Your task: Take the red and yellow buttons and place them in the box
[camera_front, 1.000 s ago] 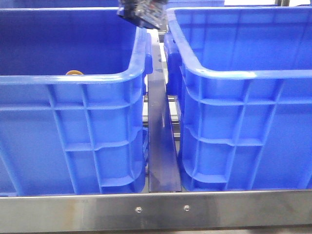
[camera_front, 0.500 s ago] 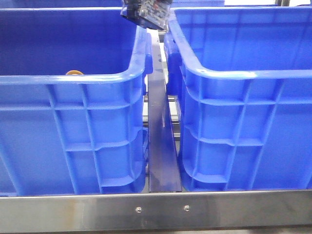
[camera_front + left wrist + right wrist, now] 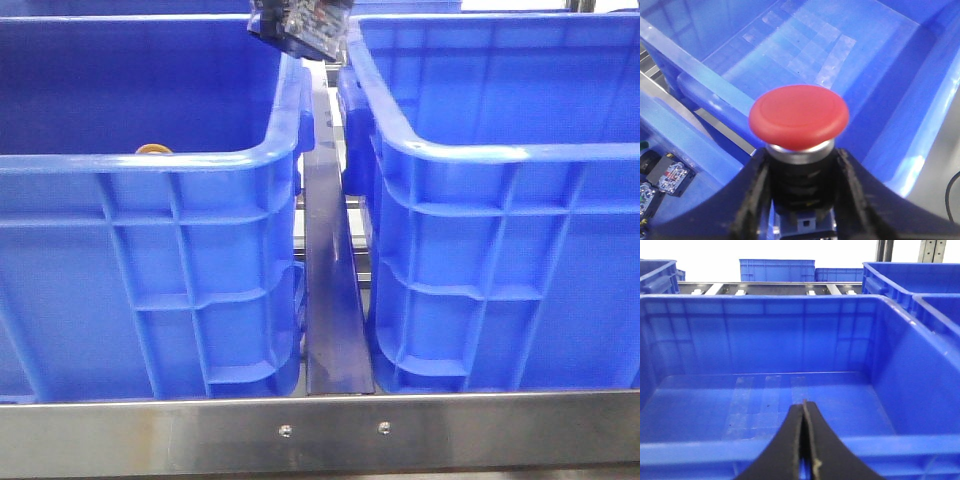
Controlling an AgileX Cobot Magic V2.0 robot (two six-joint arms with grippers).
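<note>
Left gripper (image 3: 802, 200) shifted slightly right since earlier frame, clamped on red button (image 3: 799, 117) above gap between crates; early release drops it short of right box (image 3: 520, 150). Right gripper (image 3: 804, 440) pinched shut, empty

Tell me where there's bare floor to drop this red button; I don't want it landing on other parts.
The box under the red button shows a bare floor out to its far walls. The neighbouring box is crowded: small parts lie along its near wall.
</note>
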